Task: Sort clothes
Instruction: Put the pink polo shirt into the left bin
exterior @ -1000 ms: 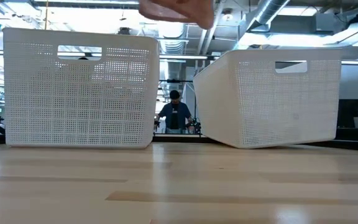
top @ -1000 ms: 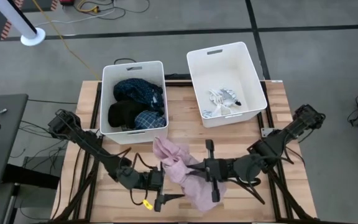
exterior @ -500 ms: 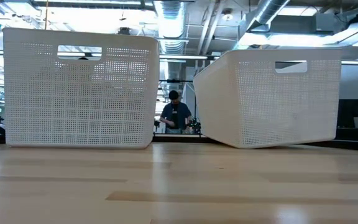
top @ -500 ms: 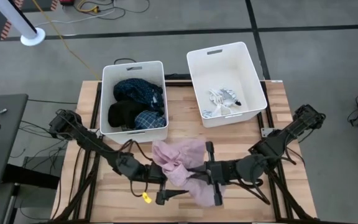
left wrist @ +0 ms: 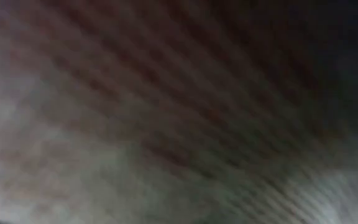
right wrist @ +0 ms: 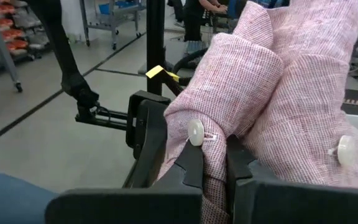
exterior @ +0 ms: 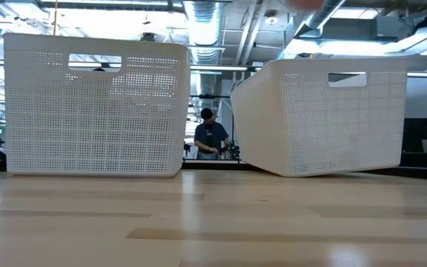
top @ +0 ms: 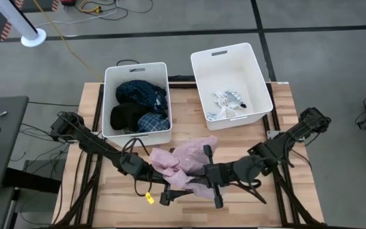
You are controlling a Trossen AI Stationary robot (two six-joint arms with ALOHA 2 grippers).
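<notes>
- The right gripper (right wrist: 213, 165) is clamped on a pale pink shirt (top: 186, 164), held above the desk (top: 278, 137) near its front edge, at the middle.
- The left gripper (top: 165, 191), fingers spread wide, sits just beside the shirt.
- Dark clothes (top: 138, 105) fill the left bin (top: 110, 76); white and striped garments (top: 227, 105) lie in the right bin (top: 199, 70).

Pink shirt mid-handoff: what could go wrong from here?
1. Right pincer pinches only a fold of the pink shirt; the cloth could slip out.
2. Left pincer stands open beside the shirt, and its wrist camera is smothered by cloth; it could snag on the move.
</notes>
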